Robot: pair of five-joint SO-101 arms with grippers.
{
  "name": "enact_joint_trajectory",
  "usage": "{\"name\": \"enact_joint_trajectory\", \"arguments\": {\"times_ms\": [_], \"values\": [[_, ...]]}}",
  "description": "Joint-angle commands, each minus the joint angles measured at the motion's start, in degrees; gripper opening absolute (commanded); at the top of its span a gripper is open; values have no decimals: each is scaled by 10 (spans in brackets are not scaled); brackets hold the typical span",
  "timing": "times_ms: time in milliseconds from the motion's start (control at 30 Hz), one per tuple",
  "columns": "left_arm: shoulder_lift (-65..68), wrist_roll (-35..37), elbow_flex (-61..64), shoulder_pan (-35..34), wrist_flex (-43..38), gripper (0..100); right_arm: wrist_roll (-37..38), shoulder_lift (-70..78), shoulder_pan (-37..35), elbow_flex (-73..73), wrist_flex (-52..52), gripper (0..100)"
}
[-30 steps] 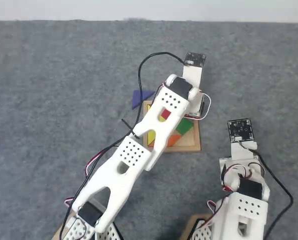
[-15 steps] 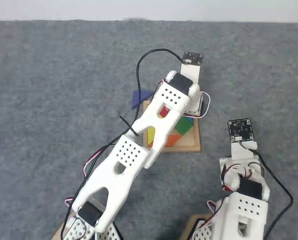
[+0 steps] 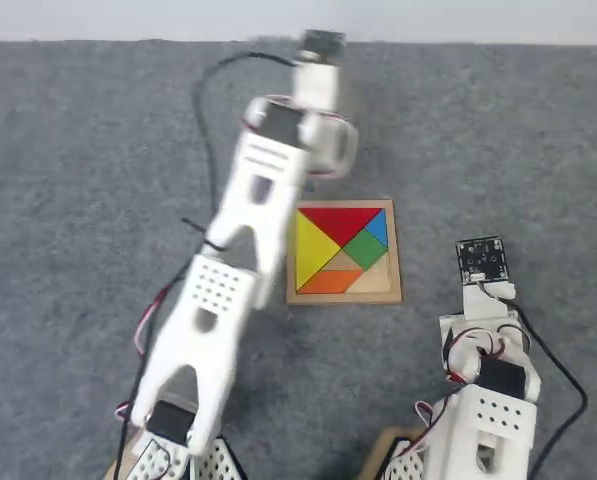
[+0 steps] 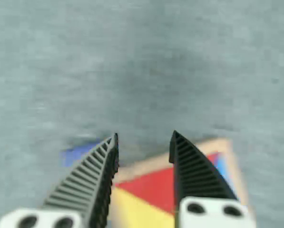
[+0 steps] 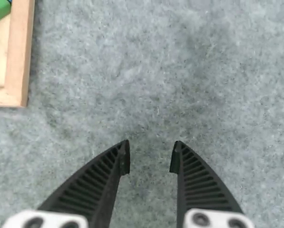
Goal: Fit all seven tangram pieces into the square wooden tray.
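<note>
No legible text, number, label or sign anywhere. Tiny pale specks on the black camera board (image 3: 481,258) at the right arm's wrist, too small to read as print. Plain colours on the tangram pieces (image 3: 338,222), bare wood on the tray (image 3: 344,297).

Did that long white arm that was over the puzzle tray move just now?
Yes. The left arm, carrying the left claw, has swung off the wooden tray, toward the far side and leftward in the high view, leaving it uncovered.
</note>
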Motion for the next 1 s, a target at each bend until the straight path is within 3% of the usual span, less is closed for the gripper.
{"name": "enact_joint_trajectory", "arguments": {"times_ms": [0,267,433,667,967], "values": [[-37,-86,18,-78,17,160,-7,-7,-12,-21,-12,158],[-7,-287,43,-120,18,162,-7,-9,-25,-16,-11,158],[-4,-299,61,-118,18,241,-7,-9,-26,-16,-12,158],[-3,-357,121,-111,11,239,-7,-9,-26,-15,-12,158],[-3,-391,189,-102,-55,239,-7,-9,-27,-15,-12,158]]}}
